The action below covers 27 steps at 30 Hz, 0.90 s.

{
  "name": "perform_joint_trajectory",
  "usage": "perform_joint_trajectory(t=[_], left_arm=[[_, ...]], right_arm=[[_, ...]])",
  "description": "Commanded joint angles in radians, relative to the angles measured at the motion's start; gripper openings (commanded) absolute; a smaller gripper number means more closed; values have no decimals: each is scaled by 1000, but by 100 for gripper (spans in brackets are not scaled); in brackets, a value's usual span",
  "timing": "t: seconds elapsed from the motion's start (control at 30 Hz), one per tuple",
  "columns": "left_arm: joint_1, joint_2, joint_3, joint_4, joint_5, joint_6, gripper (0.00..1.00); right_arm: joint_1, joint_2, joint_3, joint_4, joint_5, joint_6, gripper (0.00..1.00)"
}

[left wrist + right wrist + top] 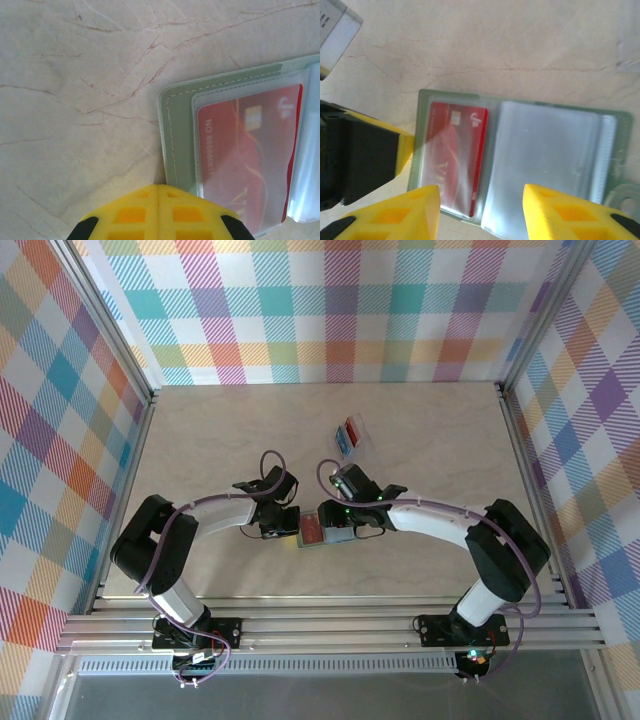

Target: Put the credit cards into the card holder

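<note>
Left gripper (158, 205) shut beside soft grey-green bifold card holder (178, 135); right gripper (481, 200) parted above pocketed red plastic card (452, 150); we judged: lift straight.

Right part of the card holder (177, 135) beyond the left wrist view's edge; lettering of the red card (240, 165) blurry.

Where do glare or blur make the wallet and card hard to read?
Right wrist: glare whitens the clear sleeves of the wallet and part of the red card; the right end effector is blurred. Left wrist: soft focus, card print hazy behind plastic. Top external: even light, sharp, but the wallet is tiny.
</note>
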Motion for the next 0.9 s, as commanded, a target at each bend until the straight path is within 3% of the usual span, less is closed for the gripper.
perform_joint_trajectory(t=[0.0, 0.7, 0.87], left_arm=[[-12, 56, -38, 79, 34, 27, 2], [-12, 65, -32, 74, 56, 49, 2], [-13, 73, -31, 84, 69, 48, 2]], right_arm=[[5, 47, 59, -112, 88, -83, 48], [-12, 283, 116, -136, 177, -98, 48], [-7, 285, 90, -111, 161, -84, 32]])
